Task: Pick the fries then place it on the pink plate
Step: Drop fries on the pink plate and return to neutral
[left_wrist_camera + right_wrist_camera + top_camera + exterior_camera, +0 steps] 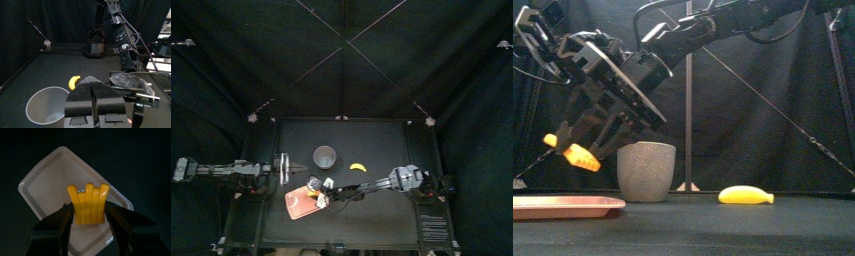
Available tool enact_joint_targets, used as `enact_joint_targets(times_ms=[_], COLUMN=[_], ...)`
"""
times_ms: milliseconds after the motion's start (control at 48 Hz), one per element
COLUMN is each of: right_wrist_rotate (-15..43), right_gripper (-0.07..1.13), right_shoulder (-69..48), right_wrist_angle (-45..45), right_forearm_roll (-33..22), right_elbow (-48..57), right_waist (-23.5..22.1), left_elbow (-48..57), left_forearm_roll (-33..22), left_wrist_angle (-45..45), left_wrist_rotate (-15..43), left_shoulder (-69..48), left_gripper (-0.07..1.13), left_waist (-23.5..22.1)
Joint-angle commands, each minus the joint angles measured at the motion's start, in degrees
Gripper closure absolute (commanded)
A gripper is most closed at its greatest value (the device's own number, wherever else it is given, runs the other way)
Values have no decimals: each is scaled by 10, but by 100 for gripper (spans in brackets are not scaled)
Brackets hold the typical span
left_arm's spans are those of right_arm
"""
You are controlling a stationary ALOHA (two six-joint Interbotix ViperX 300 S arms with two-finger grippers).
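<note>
The yellow fries are pinched between the jaws of my right gripper, which is shut on them. They hang a little above the flat pink plate. The front view shows the fries in the air over the plate at the table's front left. From above, my right gripper reaches in past the middle, over the plate. My left gripper rests shut and empty by the table's left side.
A tall grey speckled cup stands just behind the plate, also seen from above. A yellow toy banana lies to the right of the cup.
</note>
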Motion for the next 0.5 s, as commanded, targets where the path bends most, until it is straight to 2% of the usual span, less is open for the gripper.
enact_joint_targets(times_ms=[21, 500], right_wrist_rotate=[0, -9], right_gripper=[25, 13], right_shoulder=[-2, 15], right_wrist_angle=[-4, -16], right_forearm_roll=[0, -16], right_elbow=[-43, -76], right_waist=[5, 37], left_elbow=[-4, 6], left_forearm_roll=[3, 3], left_wrist_angle=[-6, -6], left_wrist_rotate=[0, 0], left_shoulder=[1, -1], left_gripper=[106, 106], left_waist=[4, 12])
